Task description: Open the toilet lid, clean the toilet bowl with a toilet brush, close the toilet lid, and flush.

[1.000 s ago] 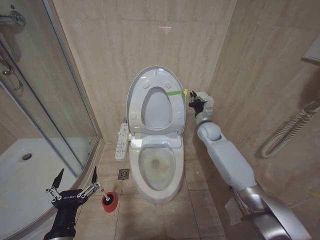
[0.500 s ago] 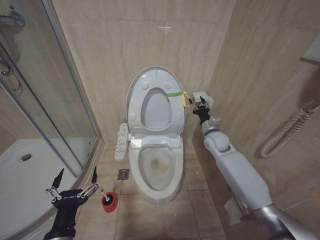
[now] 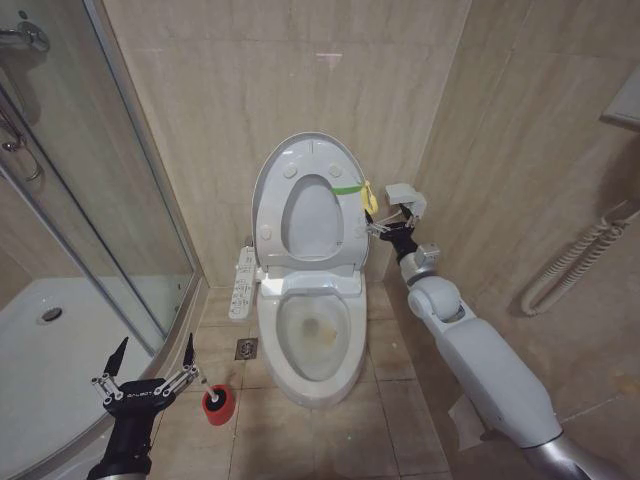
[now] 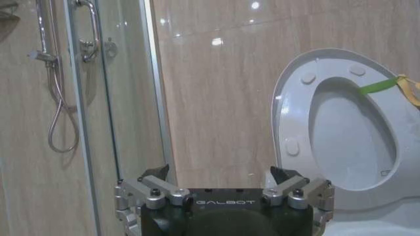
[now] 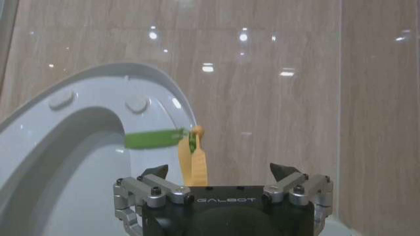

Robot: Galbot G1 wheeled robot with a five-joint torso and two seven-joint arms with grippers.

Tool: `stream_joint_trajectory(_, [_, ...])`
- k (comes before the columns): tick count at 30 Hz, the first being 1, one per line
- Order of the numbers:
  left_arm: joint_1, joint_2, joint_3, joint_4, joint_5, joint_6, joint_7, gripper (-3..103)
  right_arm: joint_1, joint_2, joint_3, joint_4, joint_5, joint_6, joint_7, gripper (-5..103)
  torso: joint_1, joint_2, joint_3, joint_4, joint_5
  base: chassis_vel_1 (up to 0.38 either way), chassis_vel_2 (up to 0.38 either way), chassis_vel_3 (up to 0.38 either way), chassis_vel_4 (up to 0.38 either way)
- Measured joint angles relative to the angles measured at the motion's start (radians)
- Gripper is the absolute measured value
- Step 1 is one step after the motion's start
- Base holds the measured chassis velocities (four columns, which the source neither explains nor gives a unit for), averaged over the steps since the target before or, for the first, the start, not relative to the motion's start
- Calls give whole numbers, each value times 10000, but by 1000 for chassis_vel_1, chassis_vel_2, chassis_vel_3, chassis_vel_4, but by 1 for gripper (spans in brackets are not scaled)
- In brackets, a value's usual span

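Right claw point(image 3: 383, 230) open just beside the tag point(image 3: 368, 197) of the upright lid point(image 3: 290, 175) — bowl point(image 3: 315, 335) bared; left claw point(image 3: 150, 355) open near the brush point(image 3: 210, 392) — poised, likely, for pickup.

Lid point(image 3: 305, 205) upright against back wall; bowl point(image 3: 313, 335) open, unobstructed from above. Right gripper point(image 3: 383, 229) beside lid's right edge, fingers spread, hemmed by side wall. Left gripper point(image 3: 150, 362) low, fingers spread, between shower glass point(image 3: 100, 200) and brush point(image 3: 213, 392) in red cup point(image 3: 218, 405). Bare floor before bowl.
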Motion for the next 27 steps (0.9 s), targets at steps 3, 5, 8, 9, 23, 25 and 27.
stream_joint_trajectory(3, [0, 0, 0, -1, 0, 0, 0, 100, -119, -46, 84, 262, 52, -63, 104, 100, 0, 0, 0, 0, 0, 0, 0, 0, 0])
stream_joint_trajectory(5, [0, 0, 0, -1, 0, 0, 0, 100, -461, -134, 221, 678, 179, -224, 306, 100, 0, 0, 0, 0, 0, 0, 0, 0, 0])
stream_joint_trajectory(8, [0, 0, 0, 0, 0, 0, 0, 100, -876, -207, 421, 1002, 238, -308, 398, 100, 0, 0, 0, -1, 0, 0, 0, 0, 0])
stream_joint_trajectory(9, [0, 0, -1, -1, 0, 0, 0, 100, -1141, -238, 559, 1152, 246, -332, 426, 100, 0, 0, 0, -1, 0, 0, 0, 0, 0])
stream_joint_trajectory(23, [0, 0, 0, 0, 0, 0, 0, 100, -3824, -172, 2195, 2906, 248, -445, 660, 100, 0, 0, 0, -1, 1, 0, 0, 0, 0])
stream_joint_trajectory(25, [-1, 0, 0, 0, 0, 0, 0, 100, -4176, -110, 2418, 3143, 186, -444, 682, 100, 0, 0, -1, -1, 1, 0, 0, 0, 0])
stream_joint_trajectory(27, [0, 0, 0, 0, 0, 0, 0, 100, -4366, -67, 2520, 3261, 133, -441, 702, 97, 0, 0, 0, -1, 1, 0, 0, 0, 0])
